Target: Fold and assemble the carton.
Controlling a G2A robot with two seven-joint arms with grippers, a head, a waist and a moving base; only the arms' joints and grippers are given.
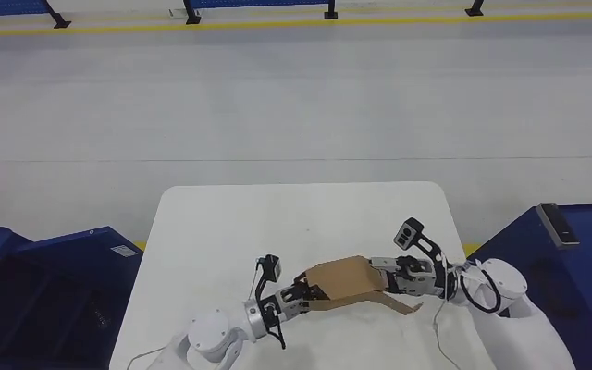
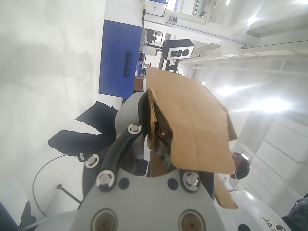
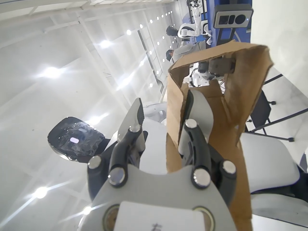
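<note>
A brown carton (image 1: 344, 280), partly opened, is held just above the white table (image 1: 277, 222) near its front edge, between my two arms. My left gripper (image 1: 301, 298) is at the carton's left end. In the left wrist view the left gripper (image 2: 151, 111) is shut on a wall of the carton (image 2: 192, 121), whose panel hides one finger. My right gripper (image 1: 379, 276) is at the carton's right end. The right wrist view shows the right gripper (image 3: 164, 99) open, one finger (image 3: 199, 111) inside the carton (image 3: 240, 85), the other outside, the wall between them.
Blue bins stand beside the table at the left (image 1: 55, 277) and the right (image 1: 555, 240). A thin cable (image 1: 439, 324) trails over the table by the right arm. The far half of the table is bare white surface.
</note>
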